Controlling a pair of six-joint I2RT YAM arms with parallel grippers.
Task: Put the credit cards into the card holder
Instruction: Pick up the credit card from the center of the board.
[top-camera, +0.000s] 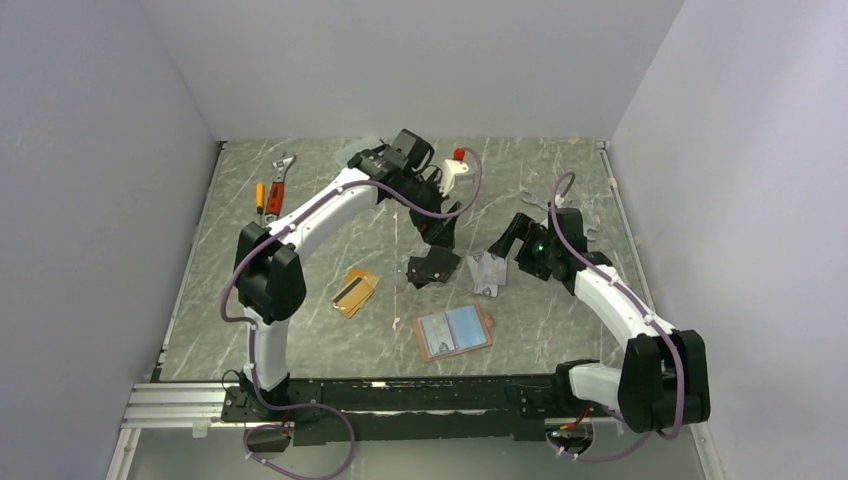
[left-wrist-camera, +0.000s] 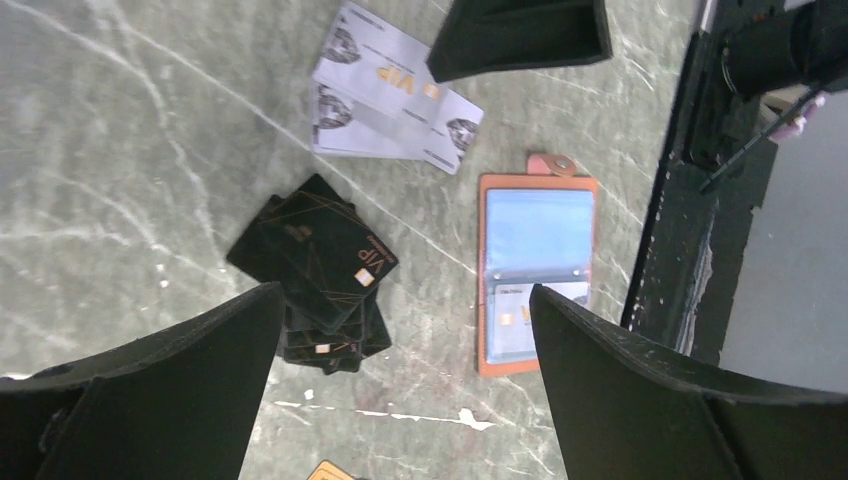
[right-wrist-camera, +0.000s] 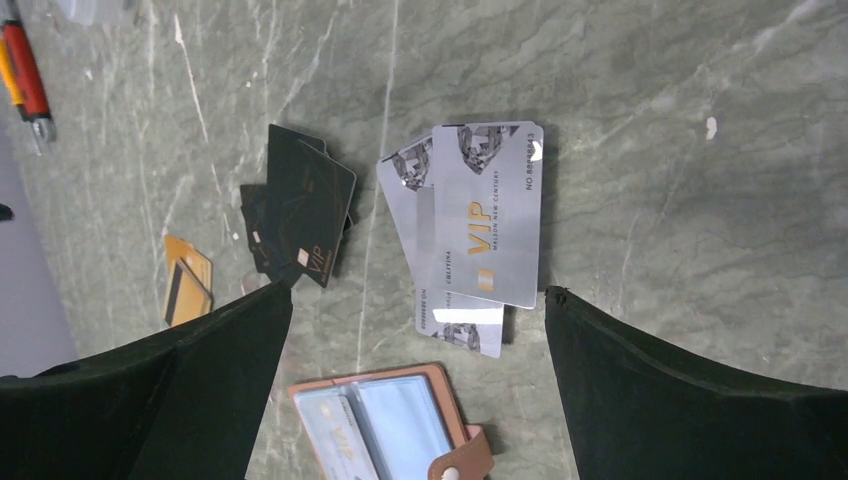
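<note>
The card holder (top-camera: 452, 332) lies open and flat at the front middle of the table, pink outside and pale blue inside. One of its pockets holds a silver card (left-wrist-camera: 527, 312). Two silver credit cards (right-wrist-camera: 485, 215) overlap just beyond it. A fanned stack of black VIP cards (left-wrist-camera: 320, 270) lies to their left. Orange-gold cards (top-camera: 355, 291), one with a dark stripe, lie further left. My left gripper (left-wrist-camera: 405, 295) hangs open above the back edge of the black stack. My right gripper (right-wrist-camera: 420, 292) is open over the silver cards. Neither holds anything.
A wrench and screwdrivers (top-camera: 273, 188) lie at the back left. A clear plastic box (top-camera: 362, 150) and a white piece with a red cap (top-camera: 457, 165) sit at the back. The black base rail (left-wrist-camera: 680, 230) runs along the near edge.
</note>
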